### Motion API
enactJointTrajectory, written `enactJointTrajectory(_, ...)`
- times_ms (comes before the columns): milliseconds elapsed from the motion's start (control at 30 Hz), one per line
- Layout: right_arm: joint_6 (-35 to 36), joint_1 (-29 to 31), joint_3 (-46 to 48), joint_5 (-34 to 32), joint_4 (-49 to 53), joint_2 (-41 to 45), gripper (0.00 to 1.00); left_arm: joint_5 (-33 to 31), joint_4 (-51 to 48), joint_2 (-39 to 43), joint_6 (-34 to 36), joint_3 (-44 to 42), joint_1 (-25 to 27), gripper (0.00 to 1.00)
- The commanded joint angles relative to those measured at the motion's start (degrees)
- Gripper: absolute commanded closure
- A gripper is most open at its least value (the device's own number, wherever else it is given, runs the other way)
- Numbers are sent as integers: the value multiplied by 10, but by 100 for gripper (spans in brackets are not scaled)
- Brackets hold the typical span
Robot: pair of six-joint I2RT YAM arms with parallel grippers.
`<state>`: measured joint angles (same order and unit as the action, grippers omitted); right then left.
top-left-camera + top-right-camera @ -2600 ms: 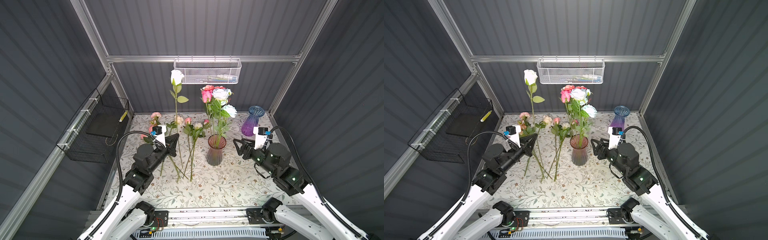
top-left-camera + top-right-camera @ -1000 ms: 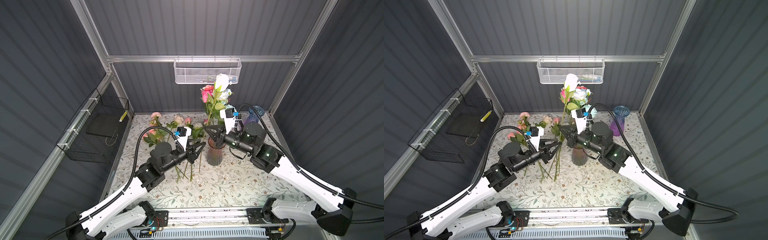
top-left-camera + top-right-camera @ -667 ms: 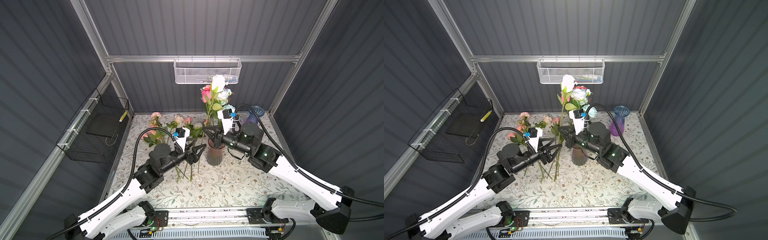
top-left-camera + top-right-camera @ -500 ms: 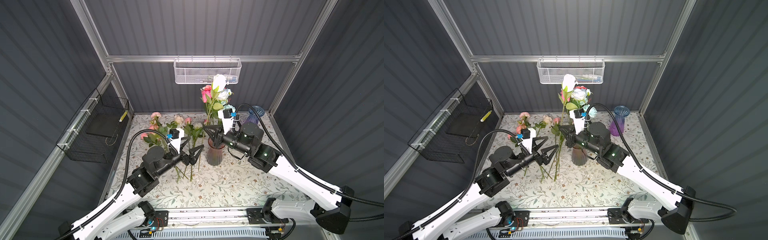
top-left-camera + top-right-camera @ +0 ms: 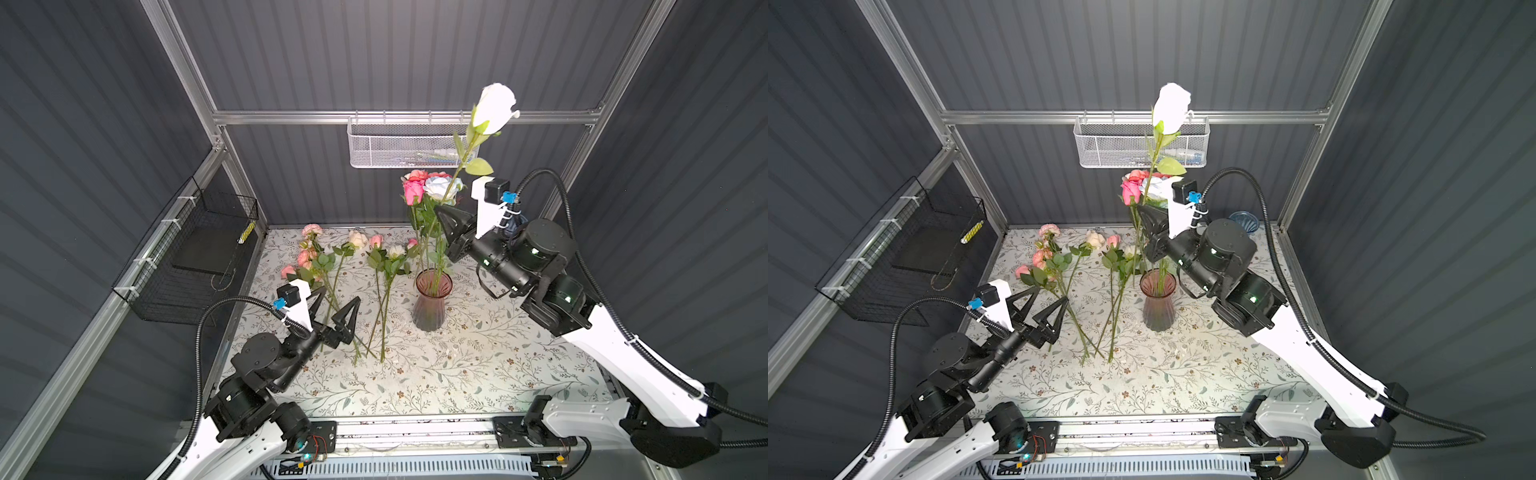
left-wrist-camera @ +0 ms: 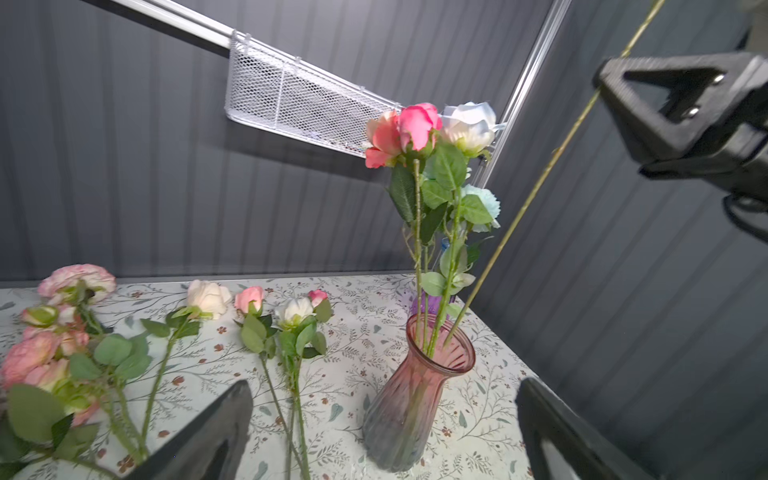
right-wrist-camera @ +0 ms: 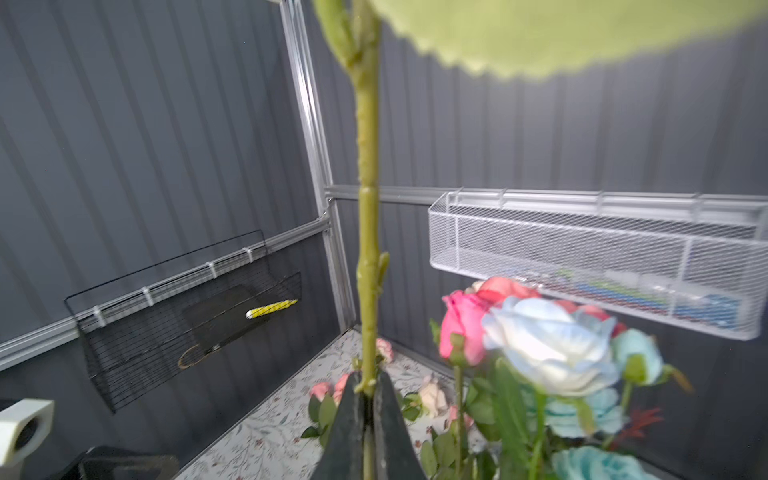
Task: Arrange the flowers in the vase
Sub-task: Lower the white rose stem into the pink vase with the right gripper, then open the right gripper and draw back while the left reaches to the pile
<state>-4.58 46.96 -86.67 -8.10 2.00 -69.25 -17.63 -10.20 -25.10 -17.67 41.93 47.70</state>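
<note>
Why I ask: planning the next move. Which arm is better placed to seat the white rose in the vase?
Right, I'd say. The right jaws grip the white rose by its stem, whose lower end is inside the pink vase. The left jaws stand open and empty by the loose flowers.

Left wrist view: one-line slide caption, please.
Right end effector pinches a long green flower stem, its foot inside the pink ribbed glass vase; loose artificial roses lie alongside.

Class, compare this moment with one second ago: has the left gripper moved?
Yes. The left gripper has drawn back to the left in both top views, away from the pink vase, and its jaws have opened wider.
</note>
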Motion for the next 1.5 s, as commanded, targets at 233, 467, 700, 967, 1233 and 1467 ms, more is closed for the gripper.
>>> enactJointTrajectory(233, -9, -67, 90, -34, 13, 15, 94, -46, -33, -17, 0, 11, 3, 0)
enactJointTrajectory(467, -62, -77, 175, -28, 13, 21, 85, -46, -24, -34, -4, 4, 3, 0)
enactJointTrajectory(700, -99, -78, 241, -59, 18, 45, 65, -42, -15, -75, -8, 10, 3, 1)
enactJointTrajectory(967, -134, -78, 313, -69, 15, 118, 59, -66, 3, -129, -28, 12, 3, 1)
enactJointTrajectory(1233, -156, -76, 355, -65, 58, 209, 51, -182, -61, -282, -85, 64, -8, 13)
enactJointTrajectory(1467, -169, -77, 426, -109, 84, 289, 50, 55, -61, -501, -129, 151, -149, 29)
